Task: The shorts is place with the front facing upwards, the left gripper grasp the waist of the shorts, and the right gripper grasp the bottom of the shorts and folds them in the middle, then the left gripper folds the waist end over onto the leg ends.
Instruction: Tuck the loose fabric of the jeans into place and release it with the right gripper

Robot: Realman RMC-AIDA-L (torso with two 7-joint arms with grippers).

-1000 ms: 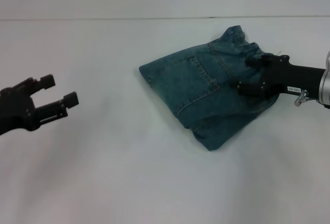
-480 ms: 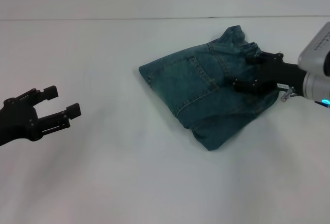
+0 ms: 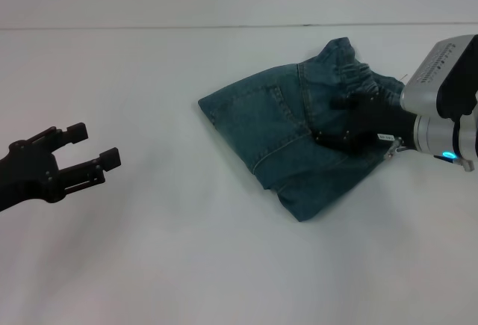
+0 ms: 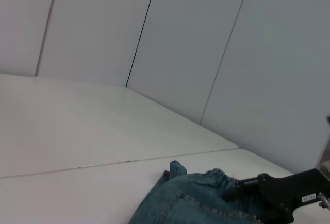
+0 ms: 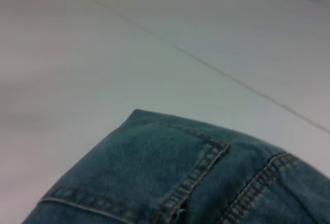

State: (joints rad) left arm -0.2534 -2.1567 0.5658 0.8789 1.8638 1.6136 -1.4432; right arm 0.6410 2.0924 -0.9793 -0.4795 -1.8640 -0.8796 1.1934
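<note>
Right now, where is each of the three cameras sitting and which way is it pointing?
Head: looks down at the table; shows the left gripper, open, and the right gripper on the shorts.
Left wrist: low, looks across the tabletop at the wall; no own fingers.
Right wrist: close above the denim; no fingers.
Shared: the shorts appear in all three.

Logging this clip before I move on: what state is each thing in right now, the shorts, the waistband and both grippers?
shorts: folded into a bundle on the table, a patch pocket facing up.
waist: gathered, at the far right end of the bundle, not lifted.
right gripper: down on the shorts just beside the waistband; grip unclear.
left gripper: open, holding nothing, above the table far to the shorts' left.
</note>
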